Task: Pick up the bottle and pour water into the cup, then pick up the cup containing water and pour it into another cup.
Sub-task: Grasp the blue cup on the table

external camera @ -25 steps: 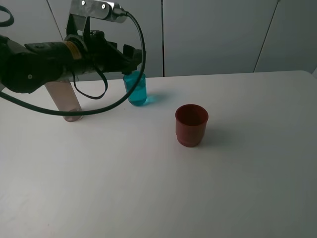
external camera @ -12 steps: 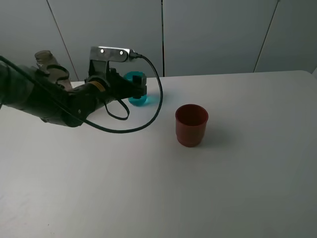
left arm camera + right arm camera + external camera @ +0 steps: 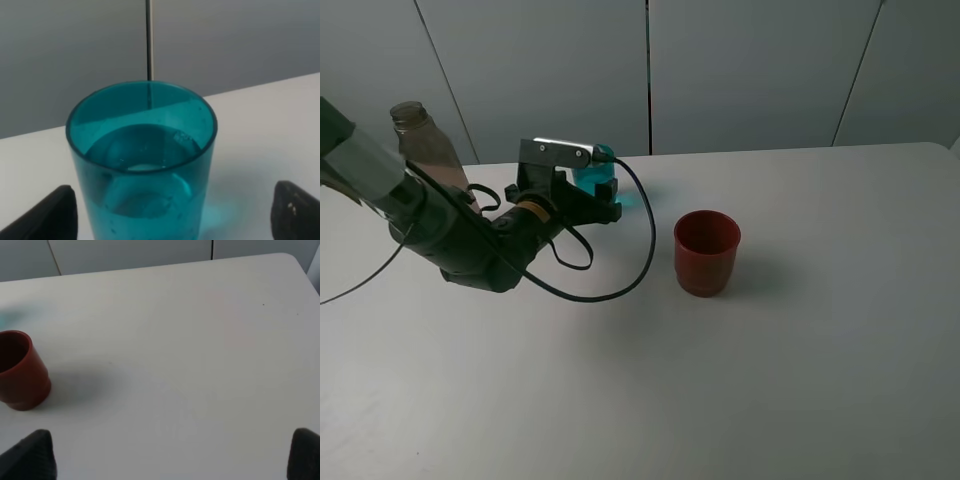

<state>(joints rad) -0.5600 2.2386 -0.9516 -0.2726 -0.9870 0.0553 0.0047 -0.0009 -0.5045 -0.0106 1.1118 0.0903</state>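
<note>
The bench (image 3: 800,380) is the biggest thing here. Its far edge runs along 12 o'clock below the grey wall panels (image 3: 750,70), and its corner rounds off at 2 o'clock. From the middle out to 3 and 6 o'clock there is open room to swing.

My left arm (image 3: 450,235) comes in low from 9 o'clock, stretched almost flat over the bench, with its cable (image 3: 620,285) looping beneath. The bottle (image 3: 425,150) stands upright behind that arm at 10 o'clock. The red cup (image 3: 707,252) stands alone near the middle, at 4 o'clock from the teal cup (image 3: 595,180) and well apart from it.

The teal cup holds water and stands at 11 o'clock near the far edge. My left claw (image 3: 172,215) is spread around it, neither finger touching. My right claw (image 3: 167,455) is spread wide over open bench.
</note>
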